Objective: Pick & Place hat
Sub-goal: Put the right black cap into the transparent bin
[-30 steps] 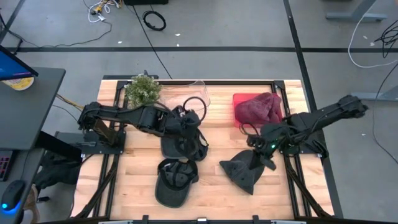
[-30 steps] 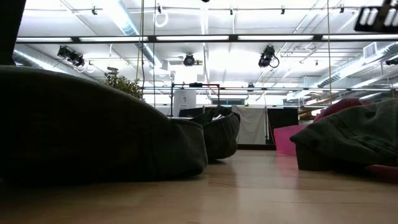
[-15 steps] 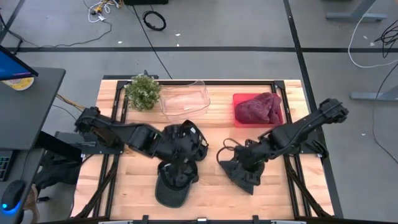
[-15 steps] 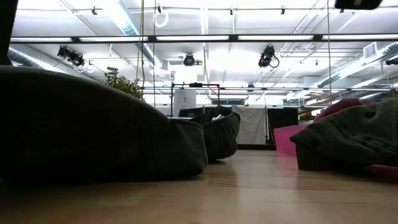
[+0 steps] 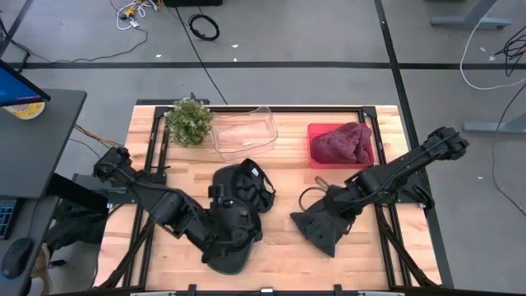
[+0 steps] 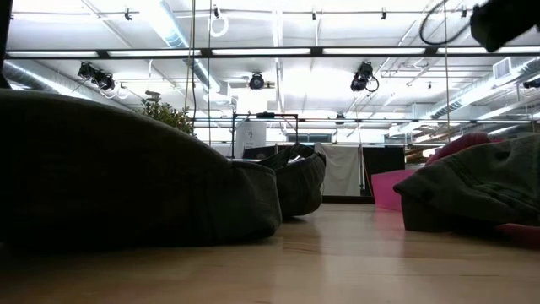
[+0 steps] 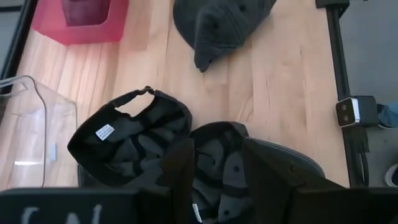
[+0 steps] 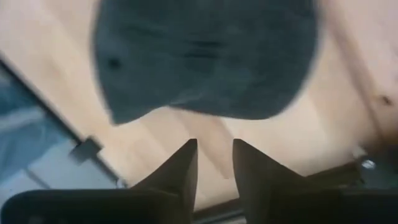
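The left gripper hovers over the front black cap, fingers apart, holding nothing. Beside it, the right gripper, fingers slightly apart and empty, hangs above the grey hat. Farther back lies a second black cap.

**Room and surroundings**

Floor: grey, smooth, crossed by dark seam lines. A coiled black cable lies on it beyond the table; a white cable loops at the right, and a small tangle of wires sits near the far edge. A dark desk stands at the left, carrying a lit blue screen. Low view: white ceiling with long strip lights, exposed pipes, and 3 hanging fixtures.
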{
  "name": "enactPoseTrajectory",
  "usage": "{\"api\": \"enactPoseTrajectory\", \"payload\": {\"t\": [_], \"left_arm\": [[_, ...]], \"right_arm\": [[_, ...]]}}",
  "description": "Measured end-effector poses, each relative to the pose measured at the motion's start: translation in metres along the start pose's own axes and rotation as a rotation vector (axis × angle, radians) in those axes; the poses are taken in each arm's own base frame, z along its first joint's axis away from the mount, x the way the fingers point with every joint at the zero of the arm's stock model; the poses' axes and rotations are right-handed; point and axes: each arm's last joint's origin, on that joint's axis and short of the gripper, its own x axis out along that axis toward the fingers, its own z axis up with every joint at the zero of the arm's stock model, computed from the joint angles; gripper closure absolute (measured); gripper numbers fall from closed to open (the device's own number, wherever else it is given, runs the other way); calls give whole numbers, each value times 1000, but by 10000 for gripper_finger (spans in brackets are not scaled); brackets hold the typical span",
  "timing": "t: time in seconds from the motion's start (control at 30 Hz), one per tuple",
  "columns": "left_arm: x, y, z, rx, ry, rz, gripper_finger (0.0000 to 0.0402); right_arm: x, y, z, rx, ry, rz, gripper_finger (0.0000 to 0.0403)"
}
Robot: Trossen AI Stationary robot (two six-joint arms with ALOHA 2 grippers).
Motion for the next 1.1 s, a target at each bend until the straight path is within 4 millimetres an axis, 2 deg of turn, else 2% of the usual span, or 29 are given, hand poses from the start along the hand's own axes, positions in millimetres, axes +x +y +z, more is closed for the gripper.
{"api": "enactPoseTrajectory", "payload": {"t": [0.23,0.5,0.8,0.93,1.1], "left_arm": [[-6,-8,-4,-10,-32,26,262],[-3,-2,-1,-27,-40,56,262],[4,9,5,-62,-36,82,262],[8,15,10,-85,-49,89,262],[12,22,13,-109,-46,87,262]], "right_arm": [[-6,-41,-16,216,-103,-96,277],[-12,-44,-16,58,-138,-43,272],[-10,-40,-11,65,-193,-11,267],[4,-47,-3,66,-156,27,231],[32,-63,3,82,-85,30,142]]}}
